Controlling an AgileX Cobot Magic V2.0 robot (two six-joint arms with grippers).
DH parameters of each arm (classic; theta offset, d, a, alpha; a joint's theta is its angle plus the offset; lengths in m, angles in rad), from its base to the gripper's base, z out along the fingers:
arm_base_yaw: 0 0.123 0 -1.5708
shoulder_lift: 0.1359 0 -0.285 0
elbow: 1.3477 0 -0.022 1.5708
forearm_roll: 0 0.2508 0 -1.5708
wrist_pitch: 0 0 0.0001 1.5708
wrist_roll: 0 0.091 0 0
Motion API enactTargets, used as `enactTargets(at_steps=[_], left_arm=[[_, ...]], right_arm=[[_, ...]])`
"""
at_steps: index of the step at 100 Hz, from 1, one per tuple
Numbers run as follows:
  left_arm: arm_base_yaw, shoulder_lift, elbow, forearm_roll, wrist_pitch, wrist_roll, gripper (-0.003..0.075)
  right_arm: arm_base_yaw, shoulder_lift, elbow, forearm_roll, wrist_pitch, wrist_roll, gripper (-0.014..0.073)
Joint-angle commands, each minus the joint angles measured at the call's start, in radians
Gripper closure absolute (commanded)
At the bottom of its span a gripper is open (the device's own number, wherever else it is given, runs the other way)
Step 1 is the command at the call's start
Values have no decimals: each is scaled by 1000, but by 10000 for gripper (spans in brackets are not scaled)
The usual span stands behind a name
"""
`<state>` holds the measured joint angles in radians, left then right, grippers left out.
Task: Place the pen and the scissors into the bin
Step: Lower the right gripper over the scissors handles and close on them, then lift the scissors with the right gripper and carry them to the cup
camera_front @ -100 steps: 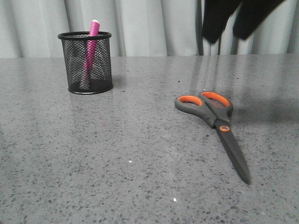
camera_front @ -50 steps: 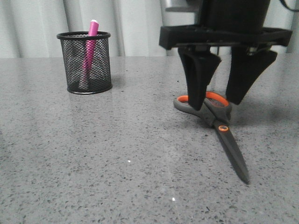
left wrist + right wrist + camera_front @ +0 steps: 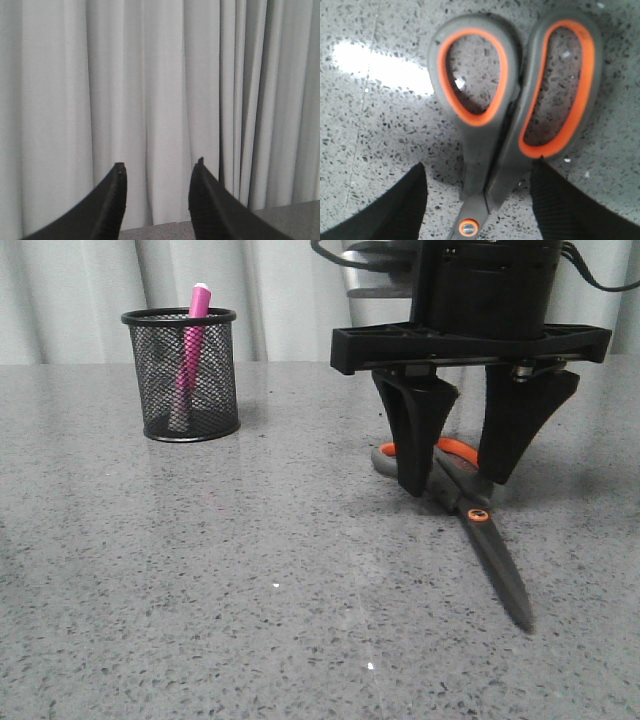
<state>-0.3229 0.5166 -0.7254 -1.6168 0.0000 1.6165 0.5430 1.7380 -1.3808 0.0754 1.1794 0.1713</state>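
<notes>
The magenta pen [image 3: 192, 342] stands upright inside the black mesh bin [image 3: 182, 374] at the far left of the table. The scissors [image 3: 489, 548] lie flat on the table at the right, blades closed and pointing toward the near edge. My right gripper [image 3: 453, 480] is open and points straight down, its fingers straddling the grey handles just behind the orange pivot, without gripping them. In the right wrist view the scissors [image 3: 512, 120] lie between the fingers of the right gripper [image 3: 480, 172]. My left gripper [image 3: 160, 167] is open and empty, facing the curtain.
A pale curtain [image 3: 290, 290] hangs behind the table. The speckled grey tabletop [image 3: 250, 570] stretches between the bin and the scissors.
My right gripper came down from the top of the front view to the scissors' handles and now sits a little lower around them. The bin, pen and scissors have not moved.
</notes>
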Motion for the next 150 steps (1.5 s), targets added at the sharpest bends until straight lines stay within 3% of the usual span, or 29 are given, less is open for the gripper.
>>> enactTargets(at_steps=[1,25,51,118,135,142,150], left_arm=[[-9,13,-26,-6,16,-7,458],[-9,13,-26,-6,16,-7,458],[-9,13,-26,-6,53,-7,458],[-9,13,-26,-6,95,-7,458],[-9,13,-26,-6,95,-7,458],[-9,13,-26,-6,95,-7,458],[-9,13,-26,-6,95,-7,458]], right_arm=[[0,7,9,7,-13,-3,181],[0,-68,9,-3,-70,17,179],[0,-110,9,-34,-34,61,179],[0,-62,40,-14,-33,78,179],[0,-55,75,-3,-91,78,180],[0,-53,77,-3,-107,78,203],[0,-53,77,-3,-116,78,323]])
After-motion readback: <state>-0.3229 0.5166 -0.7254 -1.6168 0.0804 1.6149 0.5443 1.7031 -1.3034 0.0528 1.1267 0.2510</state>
